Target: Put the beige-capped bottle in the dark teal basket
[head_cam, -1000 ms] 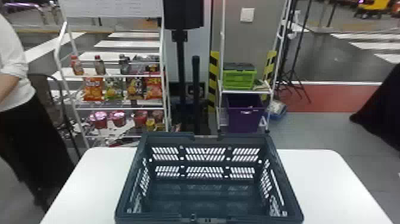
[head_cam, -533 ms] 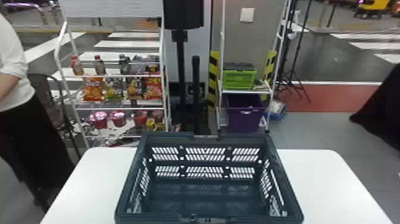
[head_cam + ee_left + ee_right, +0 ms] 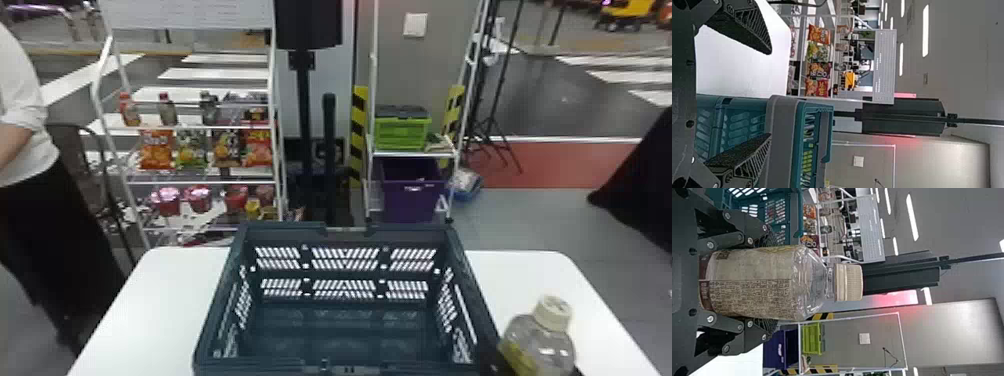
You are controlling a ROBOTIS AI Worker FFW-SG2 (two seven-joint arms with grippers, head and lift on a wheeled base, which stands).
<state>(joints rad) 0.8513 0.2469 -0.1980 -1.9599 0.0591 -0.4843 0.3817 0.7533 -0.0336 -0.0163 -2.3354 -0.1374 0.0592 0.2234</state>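
Bottle [image 3: 542, 340] just come up, tabletop [image 3: 520, 275] R side, by basket [image 3: 407, 231] near-R corner. R gripper [image 3: 770, 282] pinching it; L gripper [image 3: 769, 93] spread. Needs lift over R rim, prob.

Basket [image 3: 280, 231] on table [image 3: 145, 310] — bottle [image 3: 542, 347] to right; snack rack [image 3: 200, 128] behind, left — bin [image 3: 412, 205] behind, right.

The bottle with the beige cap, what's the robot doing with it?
The robot is holding the bottle in its right gripper, cap up, with the fingers closed on its sides. The bottle is at the right side of the dark teal basket, not inside it yet. The basket sits on a white table. The left gripper is open. It looks like the bottle is meant for the basket.
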